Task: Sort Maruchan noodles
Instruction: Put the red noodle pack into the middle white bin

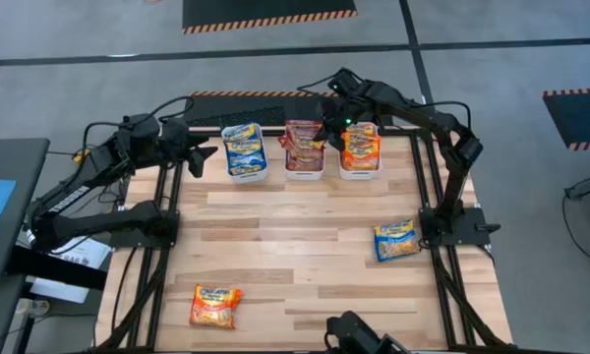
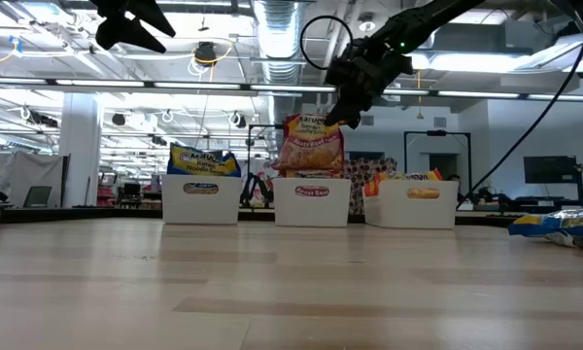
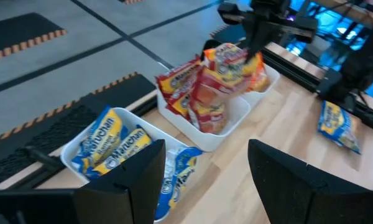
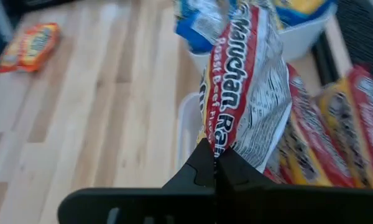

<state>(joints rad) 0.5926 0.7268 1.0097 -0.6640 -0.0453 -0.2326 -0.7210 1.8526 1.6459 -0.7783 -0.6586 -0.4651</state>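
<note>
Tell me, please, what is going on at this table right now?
The robot is sorting ramen packets by colour into three white bins. The right gripper is shut on a maroon packet, holding it above the middle bin, which holds other maroon ones. The left gripper waits open beside the blue bin. An orange packet and a blue packet lie unsorted on the table.

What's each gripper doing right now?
Left gripper: open, empty, beside the blue-packet bin.
Right gripper: shut on a maroon noodle packet above the middle bin.
</note>
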